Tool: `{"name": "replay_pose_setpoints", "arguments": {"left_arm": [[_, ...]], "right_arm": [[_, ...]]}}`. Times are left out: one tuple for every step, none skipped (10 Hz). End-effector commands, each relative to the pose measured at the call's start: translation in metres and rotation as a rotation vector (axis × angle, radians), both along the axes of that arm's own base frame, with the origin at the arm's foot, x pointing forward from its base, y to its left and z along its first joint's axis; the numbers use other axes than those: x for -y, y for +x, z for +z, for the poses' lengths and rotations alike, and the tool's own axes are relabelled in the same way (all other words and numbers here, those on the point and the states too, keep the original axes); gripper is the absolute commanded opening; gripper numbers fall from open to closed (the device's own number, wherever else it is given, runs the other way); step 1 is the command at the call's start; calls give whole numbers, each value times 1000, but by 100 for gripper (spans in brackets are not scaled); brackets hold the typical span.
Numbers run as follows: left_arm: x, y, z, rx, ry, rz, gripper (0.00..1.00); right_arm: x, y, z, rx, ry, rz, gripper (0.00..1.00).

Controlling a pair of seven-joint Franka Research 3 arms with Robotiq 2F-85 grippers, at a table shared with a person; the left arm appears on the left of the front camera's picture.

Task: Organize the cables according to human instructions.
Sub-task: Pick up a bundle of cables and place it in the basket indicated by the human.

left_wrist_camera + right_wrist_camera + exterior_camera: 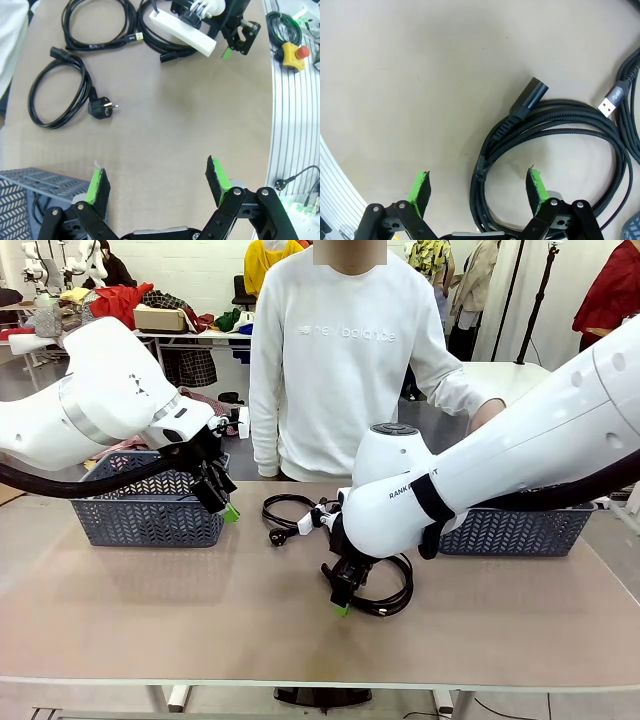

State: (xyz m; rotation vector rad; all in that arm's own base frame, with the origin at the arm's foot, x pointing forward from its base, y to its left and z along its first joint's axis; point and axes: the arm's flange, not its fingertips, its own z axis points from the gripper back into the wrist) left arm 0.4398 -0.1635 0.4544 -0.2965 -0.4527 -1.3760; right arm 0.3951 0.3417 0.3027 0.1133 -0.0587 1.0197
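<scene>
**Both grippers wide, right one over a cable**

A tan table fills the lower frame, and a person stands behind it at top centre. The left gripper hangs wide and empty before the left basket. At centre, the right gripper is also wide and straddles one side of a cable coil. Whether it touches the coil is unclear. A second coil lies just behind. The arm hides much of the right basket.

White right arm ends in black, green-padded claw.
</scene>
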Motion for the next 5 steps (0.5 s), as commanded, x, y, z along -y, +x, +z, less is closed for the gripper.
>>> {"name": "replay_pose_setpoints", "arguments": {"left_arm": [[-1, 1, 1, -3, -1, 1, 100], [-1, 1, 1, -3, -1, 1, 100], [-1, 1, 1, -3, -1, 1, 100], [-1, 1, 1, -3, -1, 1, 100], [-1, 1, 1, -3, -1, 1, 100]], "right_arm": [[-12, 6, -1, -7, -36, -17, 100], [-14, 6, -1, -6, -43, -13, 100], [-15, 5, -1, -3, -48, -14, 82], [-15, 6, -1, -3, -49, -18, 81], [-15, 6, -1, -4, -51, -21, 62]]}}
